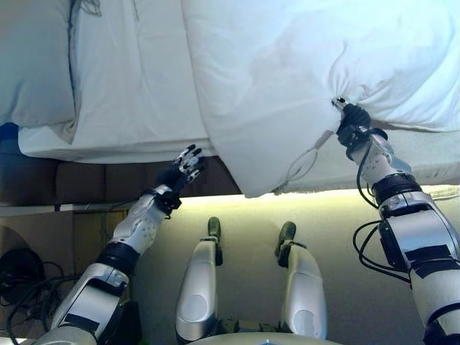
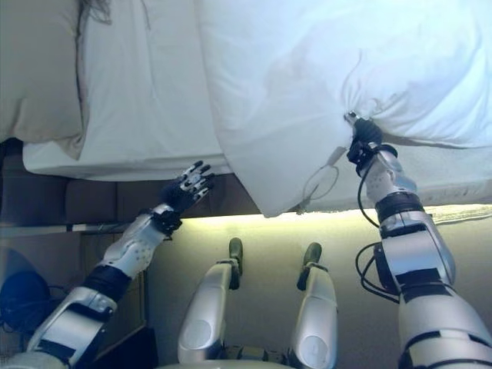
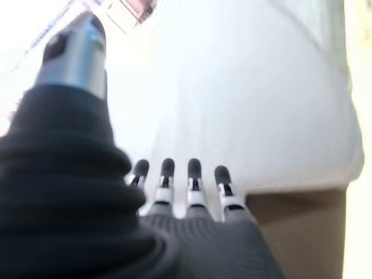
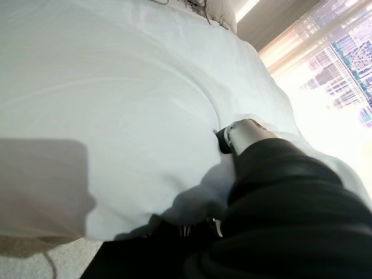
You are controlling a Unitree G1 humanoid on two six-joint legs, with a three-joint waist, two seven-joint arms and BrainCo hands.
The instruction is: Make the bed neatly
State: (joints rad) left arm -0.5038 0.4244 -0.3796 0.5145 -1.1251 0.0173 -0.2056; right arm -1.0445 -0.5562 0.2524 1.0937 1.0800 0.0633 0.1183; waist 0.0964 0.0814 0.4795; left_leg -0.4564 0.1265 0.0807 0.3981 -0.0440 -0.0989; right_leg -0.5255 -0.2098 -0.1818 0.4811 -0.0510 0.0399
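A white duvet (image 1: 287, 79) lies rumpled across the bed, its corner hanging over the near edge (image 1: 248, 183). My right hand (image 1: 352, 123) is shut on a bunched fold of the duvet at the bed's near right side; the right wrist view shows the cloth (image 4: 145, 116) gathered against the thumb (image 4: 244, 131). My left hand (image 1: 185, 167) is open and empty, fingers straight, just below the mattress edge and left of the hanging corner. The white sheet (image 1: 136, 79) shows bare at the left.
A grey pillow (image 1: 32, 61) lies at the bed's far left. The dark bed base (image 1: 86, 180) runs under the mattress. A thin cord (image 1: 305, 162) dangles from the duvet's edge. Pale carpet (image 1: 323, 237) lies in front of the bed.
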